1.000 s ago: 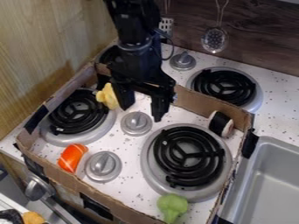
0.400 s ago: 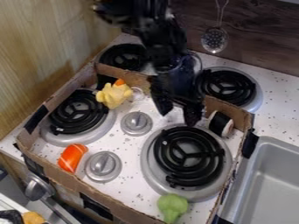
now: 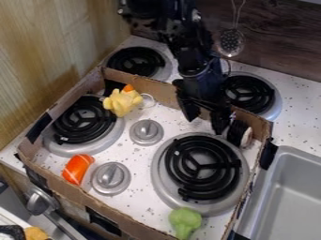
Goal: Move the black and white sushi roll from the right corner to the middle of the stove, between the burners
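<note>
The black gripper point(image 3: 205, 125) hangs above the back right part of the cardboard-walled area, its two fingers apart with nothing between them. Close to its right finger lies a sushi roll point(image 3: 246, 137) with a black band, partly covered by that finger. A yellow plush toy point(image 3: 121, 101) with an orange tip sits at the back left, beside a burner. The orange sushi piece point(image 3: 77, 168) rests near the front left wall. At the front, green toy broccoli point(image 3: 185, 222) stands by the edge of the large right burner.
A low cardboard wall point(image 3: 87, 200) with black tape surrounds two burners and two knobs. The right burner point(image 3: 202, 167) lies in front of the gripper. A grey sink point(image 3: 287, 197) is at the right. A slotted ladle point(image 3: 231, 42) hangs at the back wall.
The gripper has moved right, from beside the yellow toy to beside the black-banded sushi roll. The yellow toy, partly hidden at first, is now in full sight.
</note>
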